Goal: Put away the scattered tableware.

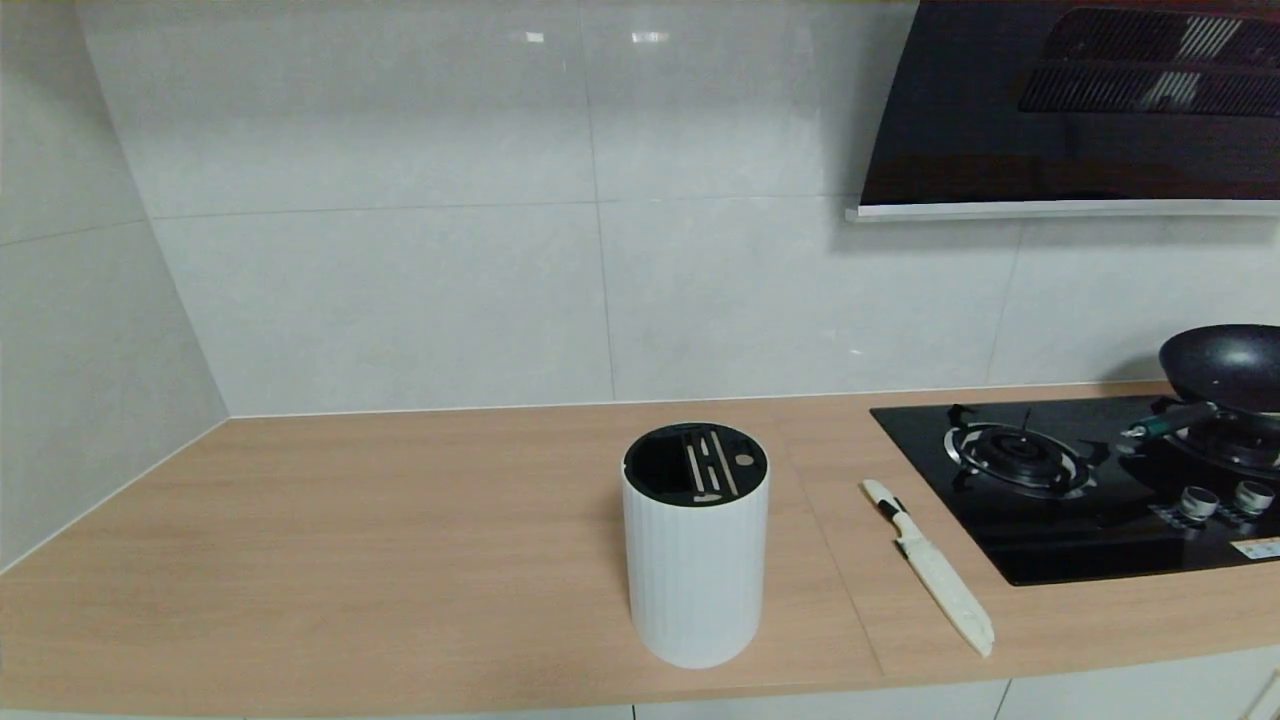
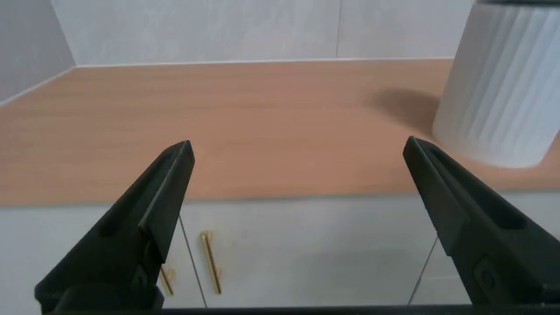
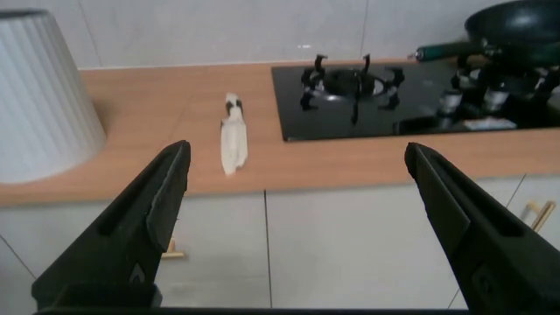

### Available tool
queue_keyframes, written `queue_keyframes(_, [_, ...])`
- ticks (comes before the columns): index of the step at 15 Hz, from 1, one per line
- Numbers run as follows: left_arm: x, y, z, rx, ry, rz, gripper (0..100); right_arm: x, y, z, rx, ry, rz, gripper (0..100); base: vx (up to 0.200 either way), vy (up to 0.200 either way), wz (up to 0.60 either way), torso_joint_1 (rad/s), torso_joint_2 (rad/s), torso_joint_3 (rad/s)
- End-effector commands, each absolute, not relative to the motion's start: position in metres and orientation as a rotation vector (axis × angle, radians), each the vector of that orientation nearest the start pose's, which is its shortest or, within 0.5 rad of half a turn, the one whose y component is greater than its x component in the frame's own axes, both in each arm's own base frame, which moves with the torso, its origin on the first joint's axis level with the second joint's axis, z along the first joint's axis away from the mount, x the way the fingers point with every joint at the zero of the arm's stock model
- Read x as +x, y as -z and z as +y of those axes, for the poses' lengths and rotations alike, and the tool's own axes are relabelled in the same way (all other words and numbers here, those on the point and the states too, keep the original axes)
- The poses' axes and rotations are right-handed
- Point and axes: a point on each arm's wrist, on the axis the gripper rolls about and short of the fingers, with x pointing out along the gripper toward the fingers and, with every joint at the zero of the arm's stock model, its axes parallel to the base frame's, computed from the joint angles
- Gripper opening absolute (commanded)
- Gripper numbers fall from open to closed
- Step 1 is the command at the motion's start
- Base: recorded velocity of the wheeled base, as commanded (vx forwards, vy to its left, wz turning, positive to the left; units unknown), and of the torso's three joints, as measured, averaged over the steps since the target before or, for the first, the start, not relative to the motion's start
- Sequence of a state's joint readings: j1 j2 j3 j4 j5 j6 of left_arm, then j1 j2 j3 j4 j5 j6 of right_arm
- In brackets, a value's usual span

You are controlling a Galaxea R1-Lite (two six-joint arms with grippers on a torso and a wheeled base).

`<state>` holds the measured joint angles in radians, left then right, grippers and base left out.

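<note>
Ahead of the wide-open right gripper (image 3: 296, 150), the white knife with a black band (image 1: 932, 568) lies on the pale wooden countertop (image 1: 400, 540), between the white ribbed cylindrical holder (image 1: 695, 560) and the black gas hob (image 1: 1060, 530). Its long axis runs front to back, blade tip toward that gripper and handle toward the wall. The left gripper (image 2: 297, 149) is likewise spread open, short of the counter's edge.
</note>
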<state>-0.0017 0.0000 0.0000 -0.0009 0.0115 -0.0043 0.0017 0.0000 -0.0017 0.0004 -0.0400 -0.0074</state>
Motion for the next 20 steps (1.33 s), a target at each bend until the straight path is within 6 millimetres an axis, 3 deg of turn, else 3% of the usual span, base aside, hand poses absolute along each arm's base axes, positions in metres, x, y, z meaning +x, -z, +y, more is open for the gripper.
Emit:
queue_keyframes(1, [-0.0228, -0.0756, 0.0003, -0.005, -0.011, -0.002, 100, -0.0228, -0.0759, -0.0009, -0.008, 0.038, 0.000, 100, 0.000, 0.000, 0.00, 0.295, -0.62, -0.334])
queue_keyframes(8, [-0.0228, -0.0756, 0.0003, -0.005, -0.011, -0.002, 100, -0.0228, -0.0759, -0.0009, -0.008, 0.038, 0.000, 100, 0.000, 0.000, 0.00, 0.204, -0.42, -0.224])
queue_keyframes(20, [-0.0228, -0.0756, 0.0003, -0.005, -0.011, -0.002, 100, -0.0235, -0.0783, -0.0010, -0.018, 0.040, -0.012, 100, 0.000, 0.000, 0.00, 0.002, 0.00, -0.002])
